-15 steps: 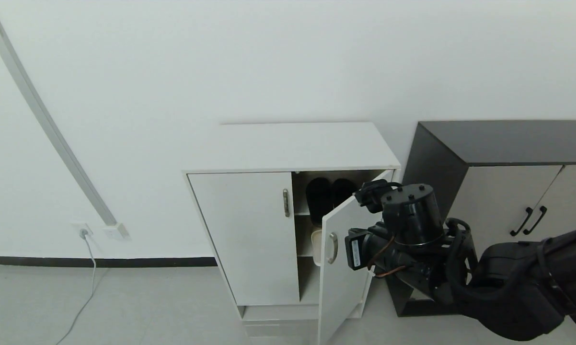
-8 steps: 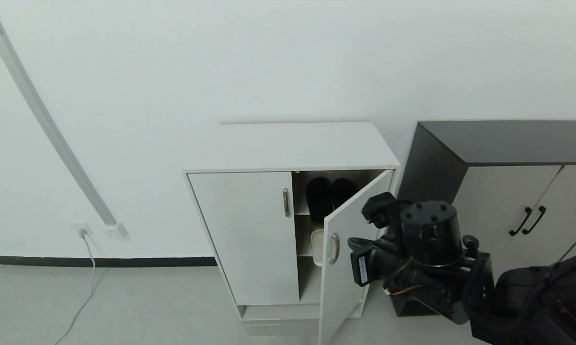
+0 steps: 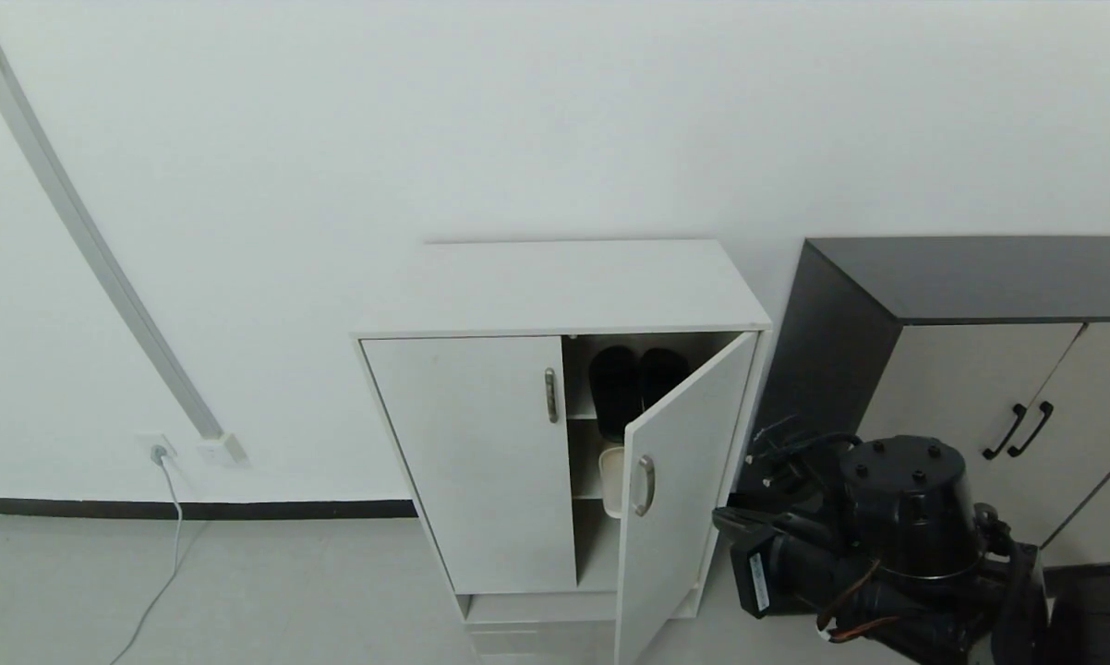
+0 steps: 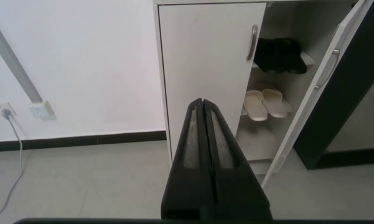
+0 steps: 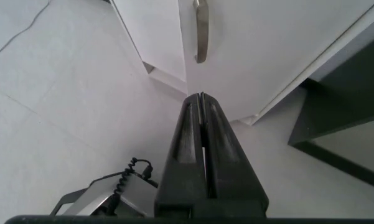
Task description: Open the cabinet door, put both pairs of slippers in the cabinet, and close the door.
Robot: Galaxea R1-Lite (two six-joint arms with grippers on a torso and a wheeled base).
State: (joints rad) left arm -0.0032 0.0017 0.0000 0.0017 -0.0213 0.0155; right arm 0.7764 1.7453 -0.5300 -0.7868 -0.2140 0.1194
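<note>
In the head view, a white flat-panelled cabinet (image 3: 555,286) is standing against the wall, beside a dark-topped cupboard (image 3: 971,277). Its left door (image 3: 472,462) is lying shut and its right door (image 3: 684,480), with a curved metal handle (image 3: 645,485), is hanging partly open. Through the gap, a pair of black slippers (image 3: 633,379) is sitting on the upper shelf, and a pair of smooth cream slippers (image 3: 612,466) is showing on the shelf below, partly hidden by the door's edge.

In the left wrist view, the left gripper (image 4: 203,101) is hanging in the air in front of the cabinet, its long black fingers (image 4: 190,143) pressing flat together and holding nothing. Both pairs are lying inside, the black slippers (image 4: 280,55) above the cream slippers (image 4: 266,104).

In the right wrist view, the right gripper (image 5: 202,96) is pointing at the lower part of the open door (image 5: 267,50), below the handle (image 5: 200,31) and over the pale tiled floor (image 5: 62,112). Its fingers (image 5: 187,137) are resting together, gripping nothing and touching nothing.
</note>
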